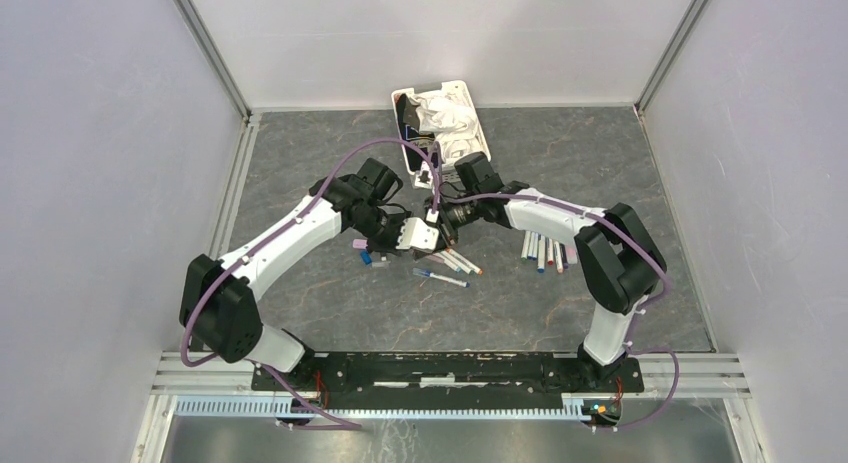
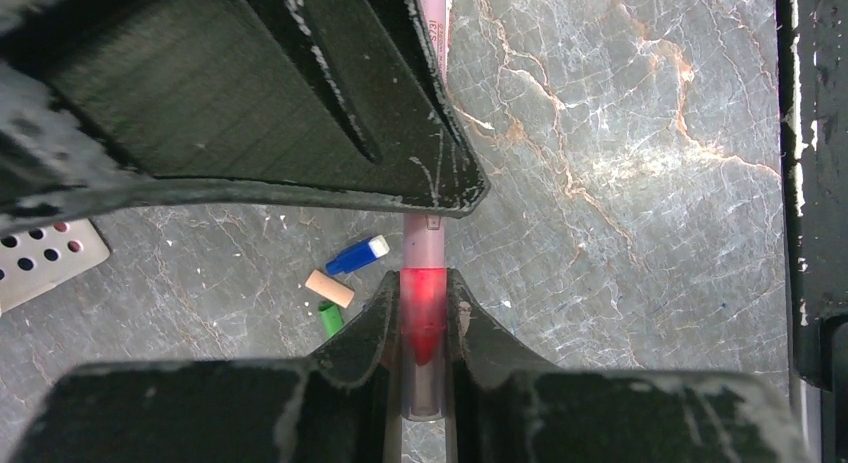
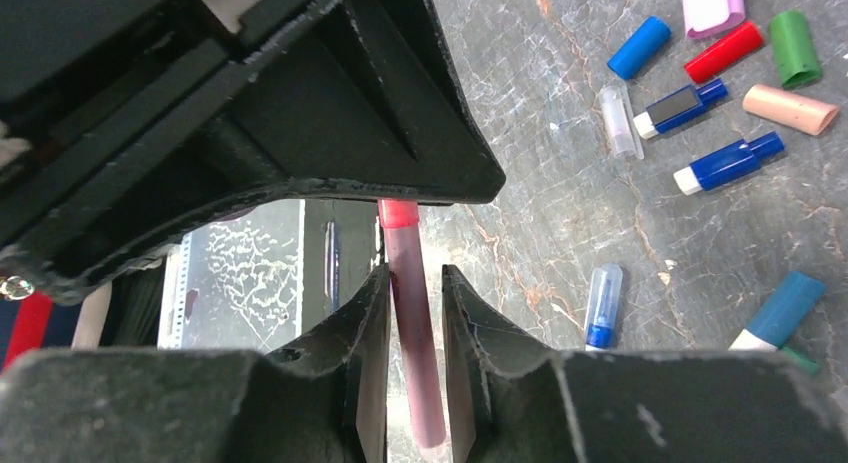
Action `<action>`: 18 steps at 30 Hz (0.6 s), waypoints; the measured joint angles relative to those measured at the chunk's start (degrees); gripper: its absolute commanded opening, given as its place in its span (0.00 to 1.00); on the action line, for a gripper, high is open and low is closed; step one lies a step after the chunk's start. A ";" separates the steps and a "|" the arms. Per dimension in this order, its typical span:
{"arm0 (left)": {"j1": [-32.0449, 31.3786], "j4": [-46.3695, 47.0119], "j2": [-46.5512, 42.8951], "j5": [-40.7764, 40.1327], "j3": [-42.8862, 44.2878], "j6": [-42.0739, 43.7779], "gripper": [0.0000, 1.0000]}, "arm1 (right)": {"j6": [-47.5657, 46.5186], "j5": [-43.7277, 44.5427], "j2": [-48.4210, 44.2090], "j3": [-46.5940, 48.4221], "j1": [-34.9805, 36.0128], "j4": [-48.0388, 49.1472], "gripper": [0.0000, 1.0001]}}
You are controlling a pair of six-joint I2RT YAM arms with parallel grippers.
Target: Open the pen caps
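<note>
Top external: left gripper (image 1: pixel 421 234) and right gripper (image 1: pixel 444 216) nose-to-nose (pen (image 2: pixel 424 251) between).

Two white-shelled arms (image 1: pixel 290 238) (image 1: pixel 545 215) with black joint housings (image 1: pixel 222 318) are seen, each trailed by a purple cable (image 1: pixel 345 163). The matte black plastic fingers (image 2: pixel 250 93) are scuffed white along the jaw edges.

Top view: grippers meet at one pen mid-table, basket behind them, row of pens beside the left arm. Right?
No. The row of pens lies beside the right arm, not the left; the top view shows it. The rest holds: the left gripper and right gripper meet at one pen mid-table, with the basket behind them.
</note>
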 measured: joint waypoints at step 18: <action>1.09 1.44 0.61 1.53 0.39 3.06 0.02 | -3.56 2.27 -4.76 -6.99 -1.27 5.16 0.00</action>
